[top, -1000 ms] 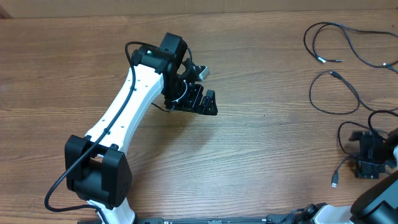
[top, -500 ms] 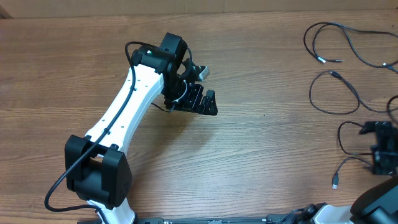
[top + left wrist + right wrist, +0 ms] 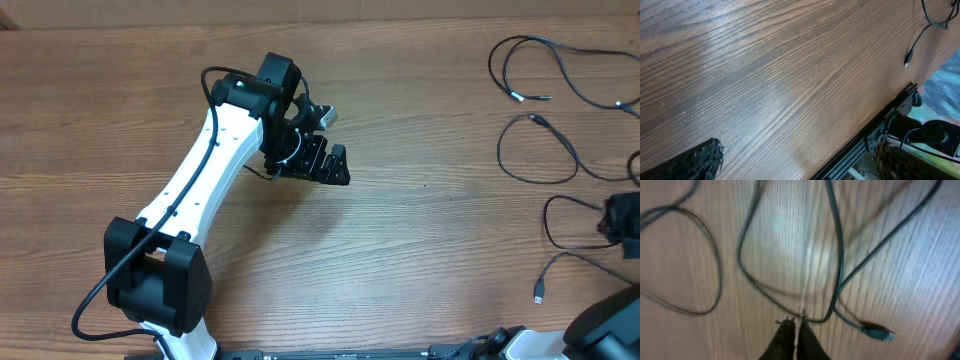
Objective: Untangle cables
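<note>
The right hand (image 3: 796, 325) is closed on one strand of the cables (image 3: 839, 250) looped at the right of the tabletop (image 3: 430, 250), the left hand (image 3: 318, 165) idle and spread wide; next it should, I think, draw that strand clear.

From above, we see the table (image 3: 420, 250) bright and sharp, with a soft shadow just beside the left gripper (image 3: 338, 165). Ahead of its blurry fingers (image 3: 695, 162), light shines off the wood. Ahead of the right gripper (image 3: 796, 327), the cables (image 3: 837, 255) look smeared and bluish under white glare.
</note>
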`<state>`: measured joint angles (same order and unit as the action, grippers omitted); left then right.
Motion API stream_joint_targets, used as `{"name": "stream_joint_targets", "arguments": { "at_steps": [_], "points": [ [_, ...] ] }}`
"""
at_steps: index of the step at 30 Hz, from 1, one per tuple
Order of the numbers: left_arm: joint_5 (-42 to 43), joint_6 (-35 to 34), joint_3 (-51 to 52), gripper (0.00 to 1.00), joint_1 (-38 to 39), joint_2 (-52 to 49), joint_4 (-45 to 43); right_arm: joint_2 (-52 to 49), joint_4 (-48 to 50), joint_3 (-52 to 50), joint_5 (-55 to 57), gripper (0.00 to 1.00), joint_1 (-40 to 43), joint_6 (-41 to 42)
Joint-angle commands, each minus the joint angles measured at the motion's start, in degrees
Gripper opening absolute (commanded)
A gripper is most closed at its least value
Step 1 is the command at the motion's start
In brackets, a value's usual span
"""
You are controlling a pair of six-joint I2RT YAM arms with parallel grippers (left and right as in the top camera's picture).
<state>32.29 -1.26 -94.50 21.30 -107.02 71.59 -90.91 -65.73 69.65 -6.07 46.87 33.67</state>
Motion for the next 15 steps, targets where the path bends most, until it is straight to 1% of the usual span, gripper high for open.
{"name": "stream_joint_targets", "arguments": {
  "at_steps": [1, 5, 10, 15],
  "points": [
    [0.1, 1.3, -0.5, 0.99, 0.2, 0.4, 0.0, 0.4, 3.0, -5.5, 1.1, 0.04, 0.1, 1.9],
    [0.1, 1.3, -0.5, 1.00, 0.2, 0.4, 0.4, 0.4, 7.1, -9.8, 1.6, 0.04, 0.1, 2.1],
    [0.1, 1.3, -0.5, 0.99, 0.2, 0.4, 0.3, 0.4, 7.2, -11.9, 8.4, 0.04, 0.1, 7.2],
    [0.1, 1.3, -0.5, 1.00, 0.2, 0.4, 0.0, 0.3, 10.0, -15.1, 9.5, 0.04, 0.1, 8.5]
  ]
}}
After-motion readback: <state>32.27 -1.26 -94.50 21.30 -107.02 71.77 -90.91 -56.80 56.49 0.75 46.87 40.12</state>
